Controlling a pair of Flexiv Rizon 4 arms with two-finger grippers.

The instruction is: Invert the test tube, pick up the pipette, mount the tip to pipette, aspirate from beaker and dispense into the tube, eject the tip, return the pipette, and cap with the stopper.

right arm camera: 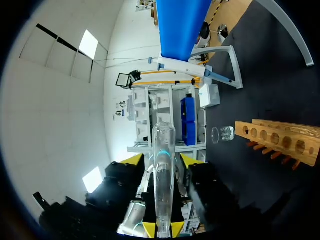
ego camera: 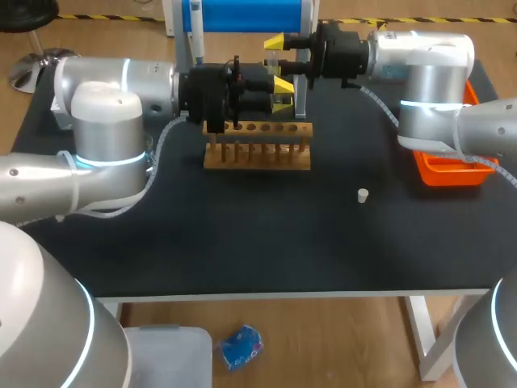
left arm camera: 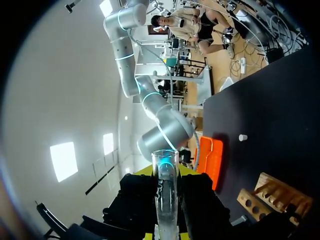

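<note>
- The left gripper [left arm camera: 165, 172] is clamped on the test tube [left arm camera: 165, 200]. In its own wrist view the dark fingers [left arm camera: 137, 200] press the glass from both sides. In the right wrist view its yellow tips pinch the tube. This is the grip that carries the tube.
- The right gripper [right arm camera: 160, 159] faces it from the opposite side, spread around the same tube at another place along its length. Its yellow tips stand either side of the glass with a gap on each side, so it bears nothing.
- I judge this to be a mid-air hand-over for the first step, inverting the tube. Two holds at different places along the glass would let one arm take it from the other and turn it end for end.
- The tube lies crosswise to both grippers, in the air between the two arms. It is above the table [ego camera: 242, 242] and apart from the wooden rack [ego camera: 257, 155]. The end past the left gripper's tips shows an open rim.
- Further out, nothing else is held:
  - The pipette [ego camera: 196, 36] hangs on the blue stand [ego camera: 242, 14] behind the grippers.
  - The beaker [right arm camera: 223, 134] sits near one end of the rack.
  - The white stopper [ego camera: 363, 195] lies on the table, well apart from the rack, toward the orange tray [ego camera: 444, 179].
</note>
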